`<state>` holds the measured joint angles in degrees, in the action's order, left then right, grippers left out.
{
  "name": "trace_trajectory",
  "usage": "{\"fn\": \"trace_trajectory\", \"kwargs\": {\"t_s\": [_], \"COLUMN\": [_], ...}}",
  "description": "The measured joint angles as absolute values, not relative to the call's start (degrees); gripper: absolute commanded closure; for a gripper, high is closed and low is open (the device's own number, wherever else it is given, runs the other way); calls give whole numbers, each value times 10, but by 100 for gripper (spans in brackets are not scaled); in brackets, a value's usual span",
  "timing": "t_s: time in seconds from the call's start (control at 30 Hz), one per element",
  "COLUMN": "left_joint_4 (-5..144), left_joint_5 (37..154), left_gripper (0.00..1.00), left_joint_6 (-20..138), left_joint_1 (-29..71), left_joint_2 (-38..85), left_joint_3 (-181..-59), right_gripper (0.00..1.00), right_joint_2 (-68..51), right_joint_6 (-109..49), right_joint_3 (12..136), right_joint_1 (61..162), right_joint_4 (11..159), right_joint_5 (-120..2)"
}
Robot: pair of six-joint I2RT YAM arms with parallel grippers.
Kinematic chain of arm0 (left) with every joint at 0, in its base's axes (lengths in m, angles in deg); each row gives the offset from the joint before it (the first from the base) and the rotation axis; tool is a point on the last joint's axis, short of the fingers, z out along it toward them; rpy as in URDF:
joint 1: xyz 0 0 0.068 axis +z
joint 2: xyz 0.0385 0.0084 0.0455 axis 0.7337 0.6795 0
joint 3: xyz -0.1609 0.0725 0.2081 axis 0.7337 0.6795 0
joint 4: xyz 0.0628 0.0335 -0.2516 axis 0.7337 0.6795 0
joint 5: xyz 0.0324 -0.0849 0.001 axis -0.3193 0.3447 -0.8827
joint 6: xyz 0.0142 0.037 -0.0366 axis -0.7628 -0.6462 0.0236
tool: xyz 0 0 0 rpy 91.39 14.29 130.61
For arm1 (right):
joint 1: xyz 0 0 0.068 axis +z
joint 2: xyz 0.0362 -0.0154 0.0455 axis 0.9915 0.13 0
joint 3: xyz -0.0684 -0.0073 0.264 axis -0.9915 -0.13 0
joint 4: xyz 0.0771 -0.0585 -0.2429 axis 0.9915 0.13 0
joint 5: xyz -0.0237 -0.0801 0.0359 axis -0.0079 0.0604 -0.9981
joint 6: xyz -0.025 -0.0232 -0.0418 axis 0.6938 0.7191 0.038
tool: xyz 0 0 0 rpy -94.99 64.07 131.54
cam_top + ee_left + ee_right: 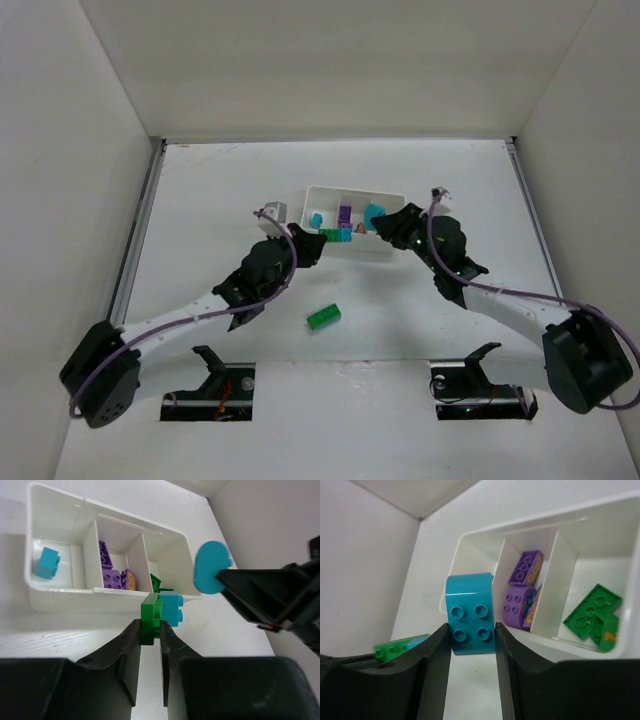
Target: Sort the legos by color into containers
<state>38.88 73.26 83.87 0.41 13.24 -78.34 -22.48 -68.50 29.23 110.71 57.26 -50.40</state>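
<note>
One cyan lego [470,600] in R hand [471,629]

Green lego [391,651] blurred, half hidden

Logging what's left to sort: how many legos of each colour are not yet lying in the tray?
Cyan: 2, the curved brick in the right tool and the small cyan brick.
Green: 2, the held green brick in the left tool and the loose green brick.
Purple: 0.
Total: 4.
</note>
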Motion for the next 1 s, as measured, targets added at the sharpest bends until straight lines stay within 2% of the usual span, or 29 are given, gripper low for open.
{"fn": "trace_trajectory", "kwargs": {"t_s": [0.27, 0.43, 0.63, 1.0], "left_joint_4": [467, 521, 564, 573], "left_joint_5": [715, 705, 704, 704], "left_gripper": [91, 91, 91, 91], "left_joint_6": [857, 874, 893, 904], "left_joint_1": [40, 60, 64, 64], "left_joint_2": [-117, -198, -237, -224], "left_joint_3": [-685, -648, -613, -611], "right_gripper": [70, 70, 70, 69], "right_joint_2": [-85, -3, 58, 126], "right_joint_6": [-668, -659, -654, -655], "right_joint_3": [411, 486, 525, 584], "right_joint_1": [1177, 1194, 1199, 1218], "right_joint_4": [587, 589, 607, 621], "right_joint_5": [-466, -441, -427, -419]}}
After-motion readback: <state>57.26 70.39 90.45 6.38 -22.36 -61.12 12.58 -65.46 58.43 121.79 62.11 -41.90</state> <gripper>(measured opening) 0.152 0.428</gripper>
